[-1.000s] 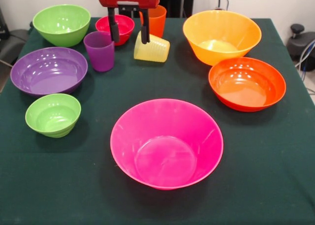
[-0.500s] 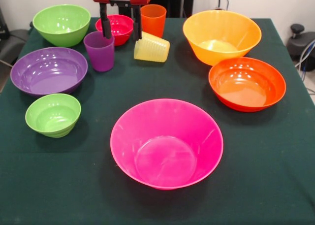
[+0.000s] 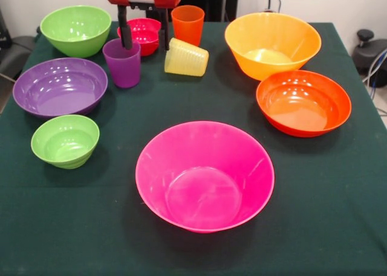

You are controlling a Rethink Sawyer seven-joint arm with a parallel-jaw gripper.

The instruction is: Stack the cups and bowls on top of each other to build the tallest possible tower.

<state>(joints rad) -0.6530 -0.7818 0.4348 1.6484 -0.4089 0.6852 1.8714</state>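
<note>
Lying sideways, yellow cup (image 3: pixel 187 58) (rim facing left).

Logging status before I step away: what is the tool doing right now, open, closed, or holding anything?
Tool: open and empty, its two fingers spread in front of the small red bowl.

Even overhead light, soft shadows, white glare on glossy bowls (image 3: pixel 205 176).

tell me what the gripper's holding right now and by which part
Nothing. The gripper is open and empty, its two fingers apart above the small red bowl, with the purple cup standing free beside it.
</note>
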